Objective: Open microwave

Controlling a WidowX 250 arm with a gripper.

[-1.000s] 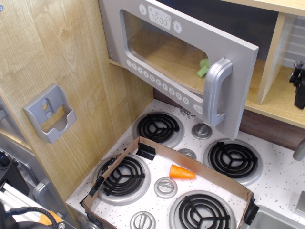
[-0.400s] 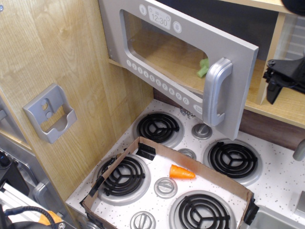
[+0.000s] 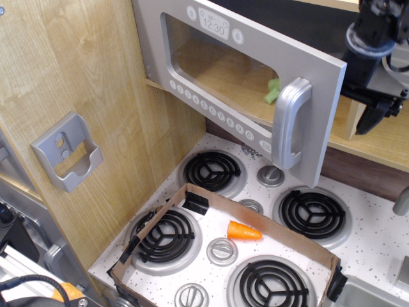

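The grey microwave point(image 3: 192, 45) hangs above the stove, and its windowed door stands partly swung out towards me. The silver bar handle point(image 3: 289, 121) is on the door's right edge. White number buttons point(image 3: 211, 109) run under the window, and a clock display point(image 3: 213, 25) sits above it. A green item point(image 3: 273, 91) shows through the window. My black gripper point(image 3: 358, 105) is at the upper right, just behind the door's free edge. One finger point(image 3: 372, 114) hangs down over the wooden shelf. The jaws look spread and hold nothing.
A stove top with black coil burners point(image 3: 211, 171) lies below. A low cardboard frame point(image 3: 268, 220) on it encloses an orange carrot point(image 3: 243, 231). A grey wall bracket point(image 3: 67, 152) is on the wooden panel at left. A wooden shelf point(image 3: 377, 137) is at right.
My gripper has come in from the right edge, moving left and up until it is close behind the door's free edge. The door has not visibly moved.
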